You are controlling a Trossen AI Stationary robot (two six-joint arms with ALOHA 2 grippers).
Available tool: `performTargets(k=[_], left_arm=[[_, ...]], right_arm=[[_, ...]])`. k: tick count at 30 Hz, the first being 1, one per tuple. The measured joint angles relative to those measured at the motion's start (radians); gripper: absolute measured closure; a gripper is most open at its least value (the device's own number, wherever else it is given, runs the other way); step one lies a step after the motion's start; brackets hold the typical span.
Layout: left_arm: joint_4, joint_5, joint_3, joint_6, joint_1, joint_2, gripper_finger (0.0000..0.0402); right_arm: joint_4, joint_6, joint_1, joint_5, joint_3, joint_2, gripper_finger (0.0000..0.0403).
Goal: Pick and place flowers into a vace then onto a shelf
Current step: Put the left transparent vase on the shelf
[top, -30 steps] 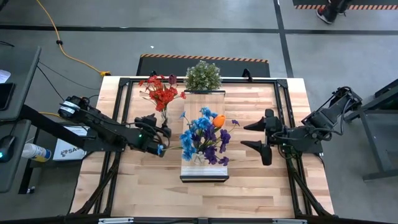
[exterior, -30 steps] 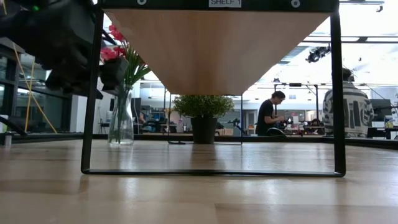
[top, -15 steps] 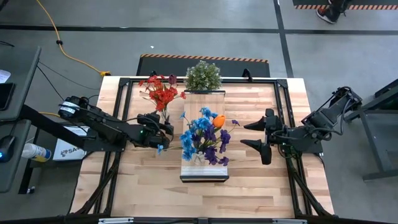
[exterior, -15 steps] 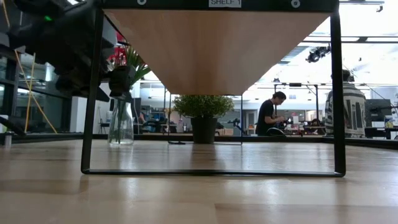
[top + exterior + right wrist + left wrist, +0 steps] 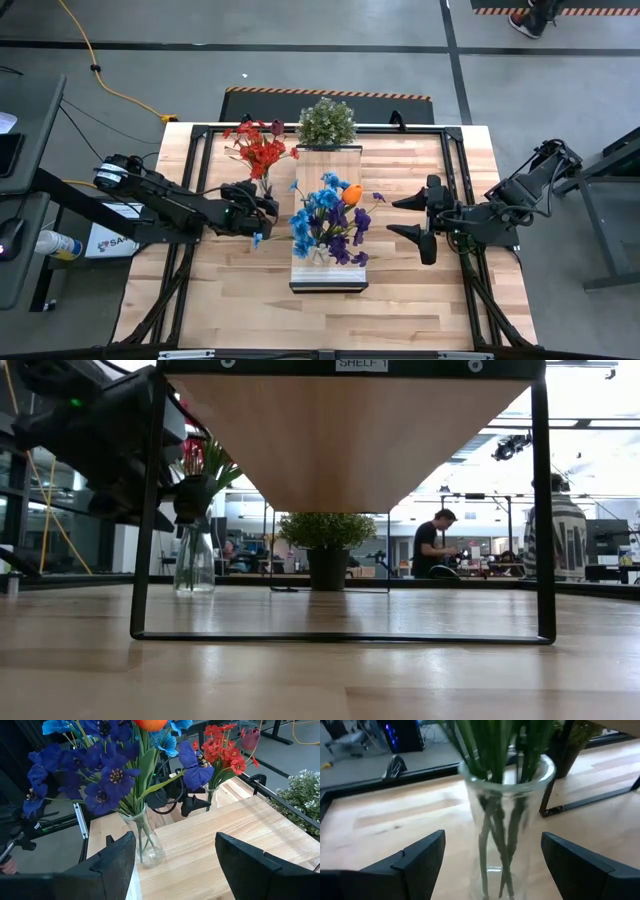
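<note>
A clear glass vase [image 5: 506, 815] with red flowers [image 5: 258, 150] stands on its base on the wooden table, left of the shelf [image 5: 327, 275]. My left gripper [image 5: 265, 204] is open and level. Its two fingers [image 5: 422, 854] stand on either side of the vase's body with a gap on each side. A second glass vase [image 5: 145, 842] with blue, purple and one orange flower [image 5: 328, 218] stands on the shelf. My right gripper [image 5: 412, 218] hovers open, to the right of the shelf and high above the table.
A bushy green potted plant [image 5: 326, 122] stands at the far end of the shelf. The black metal legs [image 5: 148, 510] of the shelf frame rise close beside the left arm. Bare tabletop [image 5: 230, 290] lies near the front edge. People are in the room behind [image 5: 432, 545].
My left gripper has moved toward the far edge and the right, sinking slightly. It has closed in on the vase of red flowers, so its open fingers now flank the glass. The vase has not moved.
</note>
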Motion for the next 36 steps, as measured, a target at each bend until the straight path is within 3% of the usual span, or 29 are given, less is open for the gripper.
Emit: performTargets(k=[11,19,36], left_arm=[[0.049,-0.066,0.000,0.039,0.035,0.000,0.0041],[0.149,-0.020,0.000,0.190,0.105,0.000,0.0041],[0.151,-0.054,0.000,0.196,0.112,0.000,0.0041]], right_arm=[[0.000,0.000,0.000,0.000,0.000,0.000,0.0141],[0.009,0.010,0.000,-0.004,0.000,0.000,0.0141],[0.010,0.009,0.000,-0.047,0.000,0.000,0.0141]])
